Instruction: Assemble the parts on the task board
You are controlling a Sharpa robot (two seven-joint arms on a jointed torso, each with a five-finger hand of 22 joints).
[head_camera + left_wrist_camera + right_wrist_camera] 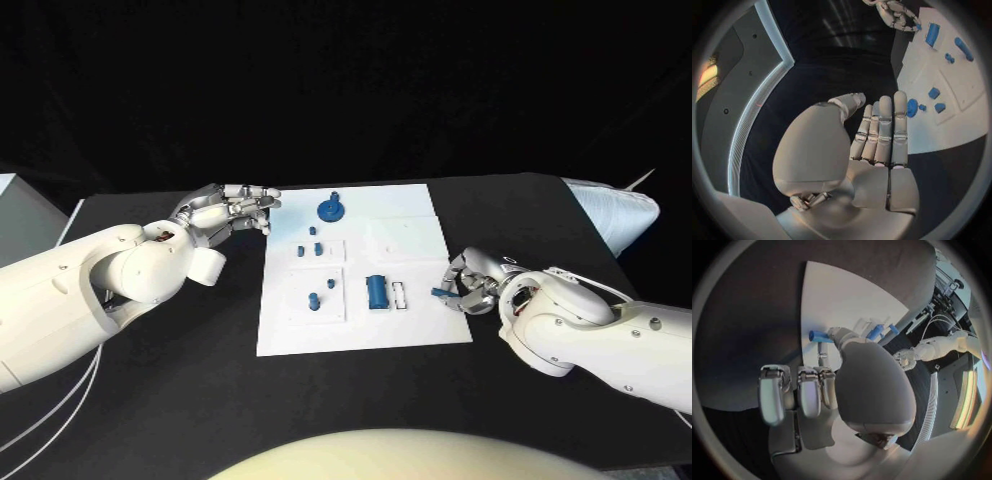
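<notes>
A: Several blue parts [378, 291] are lying on the task board [404, 330] in the head view; the right hand [469, 283] is above its edge, holding another.

B: In the left wrist view, the left hand [879, 140] is holding nothing, fingers [882, 127] straight and pressed together.

A: In the right wrist view, the thumb is touching a blue peg [819, 336]; it is being pinched.

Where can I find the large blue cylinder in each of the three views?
Head view: blue cylinder lies on the white task board, beside the right hand.
Left wrist view: far across the board.
Right wrist view: probably the bigger blue piece past the peg in that hand.
Shared landmark: the task board.
</notes>
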